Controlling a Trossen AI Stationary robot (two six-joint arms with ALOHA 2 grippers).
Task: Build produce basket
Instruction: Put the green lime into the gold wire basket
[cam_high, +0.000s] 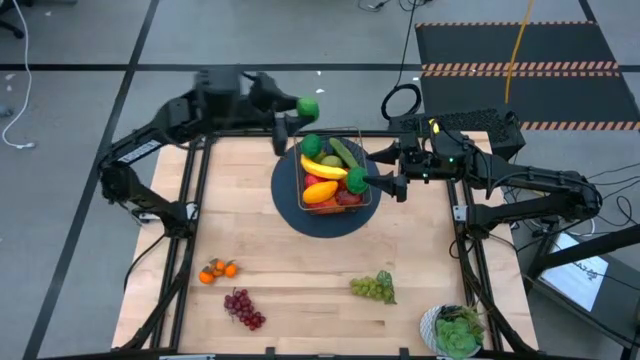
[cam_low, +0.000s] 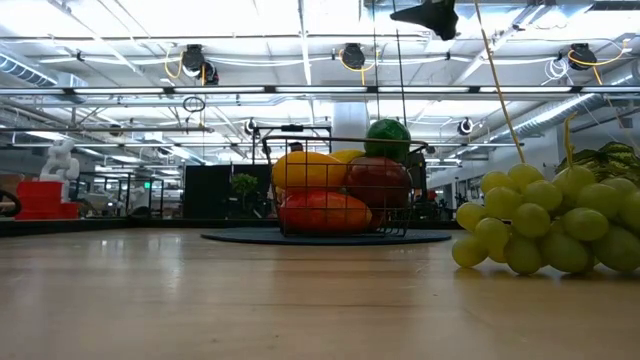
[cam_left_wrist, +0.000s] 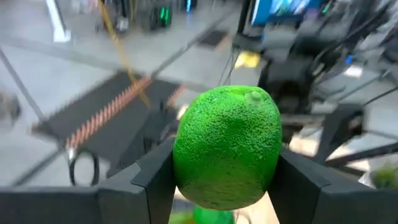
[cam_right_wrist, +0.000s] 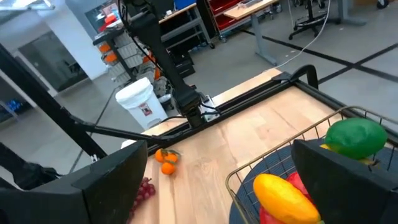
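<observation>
1. Left gripper (cam_high: 297, 112), upper centre-left of the high view, is just off the table's far edge; fingers are clamped on a lime (cam_high: 308, 106). Left wrist view confirms it: the lime (cam_left_wrist: 227, 148) fills the centre of the frame, a finger (cam_left_wrist: 154, 177) pressed on each side.
2. Oranges (cam_high: 217, 270) lie lower left on the wooden table (cam_high: 260, 220); purple grapes (cam_high: 243, 307) sit just below and right of them.
3. Basket (cam_high: 334, 205) is at centre frame on a round dark-blue mat (cam_high: 300, 215), already loaded: banana (cam_high: 322, 166), cucumber (cam_high: 345, 152), mango (cam_high: 319, 192), a red piece beside it, and a green piece (cam_high: 357, 180) at the right rim.
4. Low view: basket (cam_low: 340, 185) mid-frame on the mat, with yellow, red and green fruit heaped inside.
5. Green grapes (cam_high: 372, 287) are lower centre-right, well apart from the basket; in the low view they show big at the right edge (cam_low: 540, 220).
6. Right gripper (cam_high: 385, 170) is right of centre at the basket's right rim, jaws spread wide, holding nothing. Right wrist view: fingers (cam_right_wrist: 348, 180) far apart, basket rim (cam_right_wrist: 280, 155) between them.
7. Potted plant (cam_high: 455, 330) is at lower right.
</observation>
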